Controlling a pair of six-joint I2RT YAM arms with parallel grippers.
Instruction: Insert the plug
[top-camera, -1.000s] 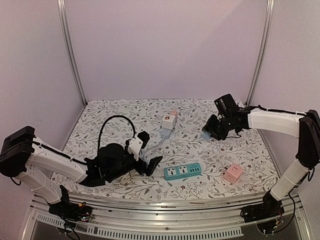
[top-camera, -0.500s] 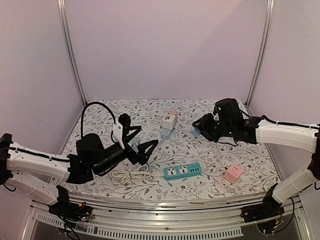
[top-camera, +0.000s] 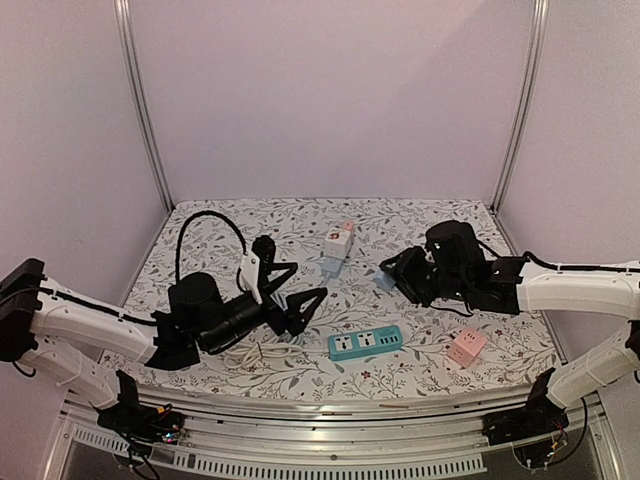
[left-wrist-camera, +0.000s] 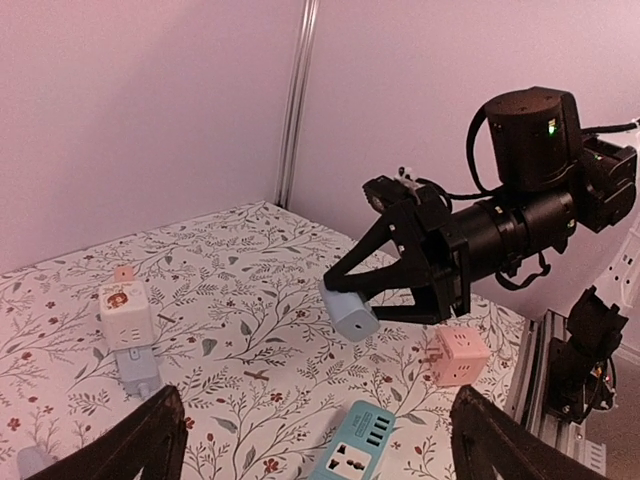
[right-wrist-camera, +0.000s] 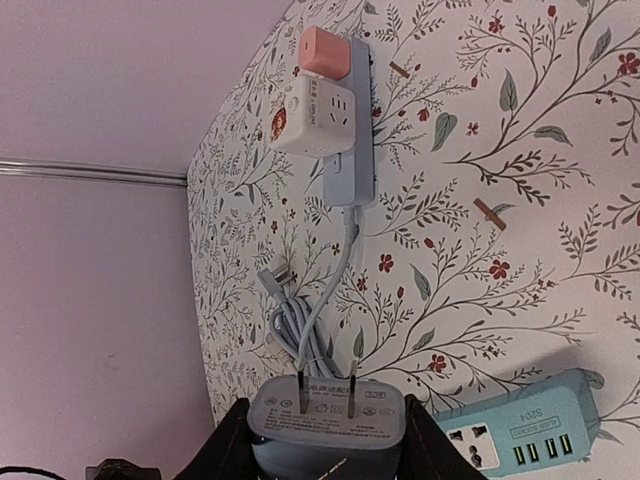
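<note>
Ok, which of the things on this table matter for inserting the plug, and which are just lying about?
Job: pale blue two-pin plug block, clamped in the right gripper; teal power strip, probably its socket.
Lying about: pink cube socket; white cube adapter on its pale blue base; coiled pale cable.

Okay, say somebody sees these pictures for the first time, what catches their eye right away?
The right tool stands out first: it grips a pale blue plug, two prongs showing, in the air above the middle right of the flowered table. Facing it from the left, the left tool gapes wide and empty. A teal power strip lies at the front centre.
</note>
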